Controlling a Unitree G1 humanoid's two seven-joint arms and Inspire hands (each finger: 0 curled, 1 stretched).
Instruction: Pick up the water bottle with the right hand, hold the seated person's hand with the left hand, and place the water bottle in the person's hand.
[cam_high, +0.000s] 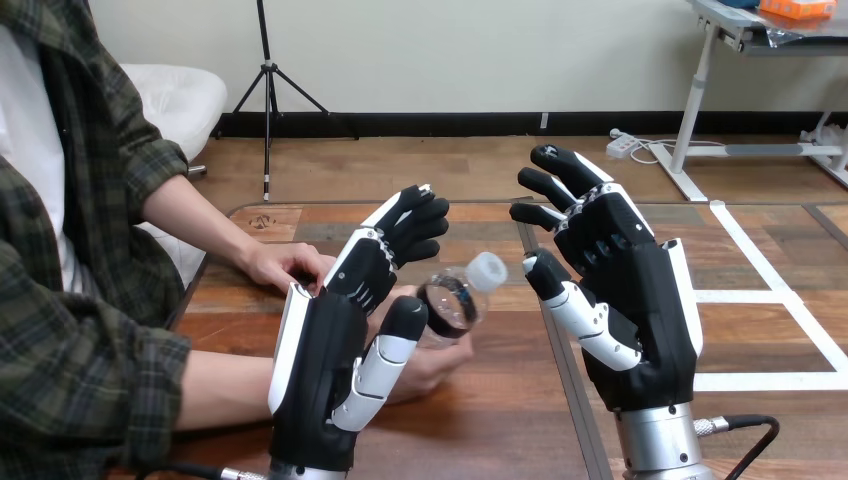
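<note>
One water bottle, two robot hands and two of the person's hands show over a single wooden worktop (500, 425). At the left, the person's far hand (285, 265) rests palm down on the worktop, well clear of the bottle. Nearer, the person's near hand (440, 368) reaches rightward with its palm up. The left hand (325, 350) stands in front of that near hand and hides much of it. Its fingers (415, 225) stretch nearly straight toward the far right, and its thumb (392, 345) crosses the person's palm; whether the thumb presses on it, I cannot tell. Just right of that thumb, the water bottle (452, 302) lies tilted in the person's near hand, its white cap (487, 270) pointing up and to the right and a dark label band showing around it. Right of the bottle, the right hand (640, 310) is raised with its fingers spread wide and holds nothing. Its thumb tip is just beside the cap, apart from it.
</note>
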